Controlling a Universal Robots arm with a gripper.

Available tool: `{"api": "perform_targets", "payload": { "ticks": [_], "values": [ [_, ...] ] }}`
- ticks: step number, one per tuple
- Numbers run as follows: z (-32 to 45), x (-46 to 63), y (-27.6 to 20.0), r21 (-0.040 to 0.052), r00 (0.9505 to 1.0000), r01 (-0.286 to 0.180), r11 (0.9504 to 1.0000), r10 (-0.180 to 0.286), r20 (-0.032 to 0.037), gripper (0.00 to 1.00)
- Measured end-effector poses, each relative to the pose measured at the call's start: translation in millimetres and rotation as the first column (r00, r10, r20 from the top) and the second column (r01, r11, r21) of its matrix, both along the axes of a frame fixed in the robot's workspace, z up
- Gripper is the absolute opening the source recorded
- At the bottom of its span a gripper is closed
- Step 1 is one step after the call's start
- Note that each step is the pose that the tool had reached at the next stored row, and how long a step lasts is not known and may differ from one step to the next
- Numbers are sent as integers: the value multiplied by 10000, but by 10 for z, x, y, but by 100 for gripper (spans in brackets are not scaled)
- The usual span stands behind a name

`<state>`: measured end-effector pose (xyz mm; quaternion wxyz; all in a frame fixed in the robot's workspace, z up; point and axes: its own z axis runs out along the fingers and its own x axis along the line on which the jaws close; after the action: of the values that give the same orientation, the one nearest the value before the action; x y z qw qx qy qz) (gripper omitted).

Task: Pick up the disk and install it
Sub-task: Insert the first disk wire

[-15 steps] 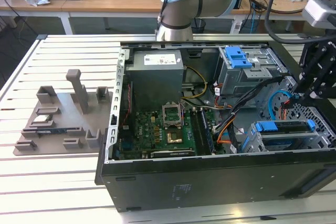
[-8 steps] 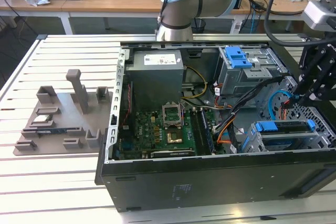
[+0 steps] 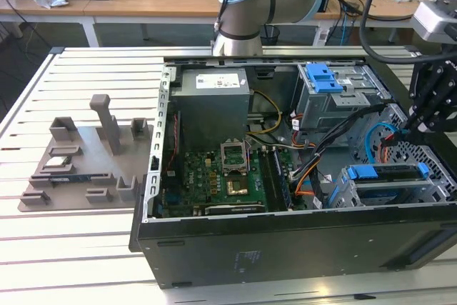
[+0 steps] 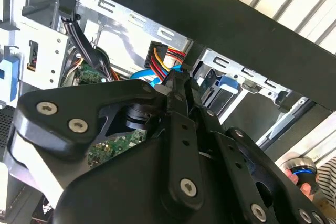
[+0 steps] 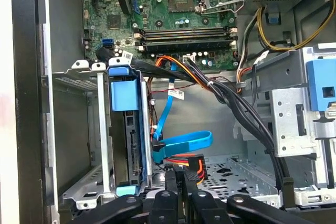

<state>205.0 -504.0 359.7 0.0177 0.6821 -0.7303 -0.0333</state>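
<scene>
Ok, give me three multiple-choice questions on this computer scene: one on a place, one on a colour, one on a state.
1. In the exterior view, where does the gripper hang?
A. over the grey tray
B. over the computer case, at its end on the exterior view's right
C. over the desks behind

2. What colour is the flat looped cable in the first wrist view?
A. blue
B. green
C. white

3. The case is:
A. open
B. closed
C. upside down

Answers:
1. B, the gripper is above that end of the case.
2. A, the loop is plainly blue.
3. A, the motherboard lies exposed.
</scene>
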Motion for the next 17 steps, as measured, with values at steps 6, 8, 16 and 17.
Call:
{"api": "perform_targets", "payload": {
  "ticks": [6,8,16,17],
  "values": [
    [0,-5,-4,0,10000,3,10000,-3,0,17],
    [0,-18,-8,-1,10000,1,10000,-1,0,17],
    [0,-119,-33,0,10000,1,10000,-1,0,17],
    [0,-132,-35,0,10000,1,10000,-1,0,17]
  ]
}}
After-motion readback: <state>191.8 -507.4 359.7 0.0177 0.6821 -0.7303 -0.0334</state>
